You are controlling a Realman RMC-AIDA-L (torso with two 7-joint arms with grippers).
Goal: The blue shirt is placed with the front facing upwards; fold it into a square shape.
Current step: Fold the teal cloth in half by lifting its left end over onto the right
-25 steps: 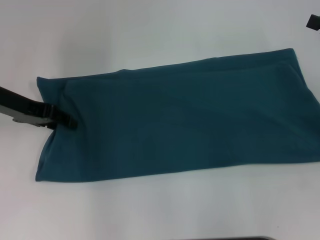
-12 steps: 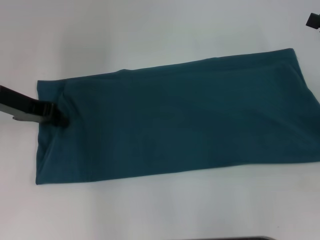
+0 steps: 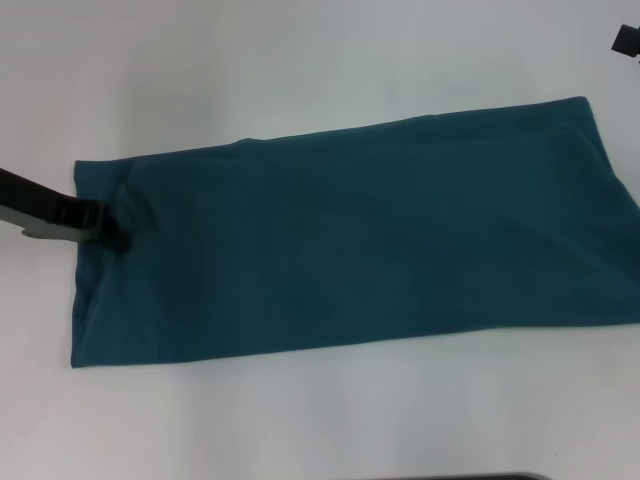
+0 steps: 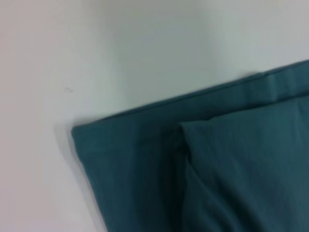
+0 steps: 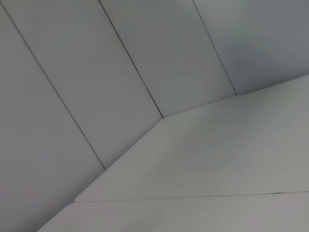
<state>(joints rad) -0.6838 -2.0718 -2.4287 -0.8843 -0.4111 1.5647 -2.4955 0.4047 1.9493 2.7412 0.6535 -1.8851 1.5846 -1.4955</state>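
Note:
The blue shirt point(image 3: 350, 240) lies flat on the white table point(image 3: 300, 60) as a long teal rectangle running left to right, with no lettering showing. My left gripper point(image 3: 114, 237) reaches in from the left and sits at the shirt's left edge, near its far corner. In the left wrist view that corner of the shirt point(image 4: 145, 159) shows an upper folded layer point(image 4: 246, 164) lying over a lower one. Only a small dark part of my right gripper point(image 3: 627, 40) shows at the far right, well clear of the cloth. The right wrist view shows only pale panels.
A dark strip point(image 3: 450, 477) runs along the near table edge. White tabletop surrounds the shirt on its far, near and left sides.
My left gripper has closed on the cloth at its left edge. The shirt's lower left edge now runs straighter. The right arm has not moved.

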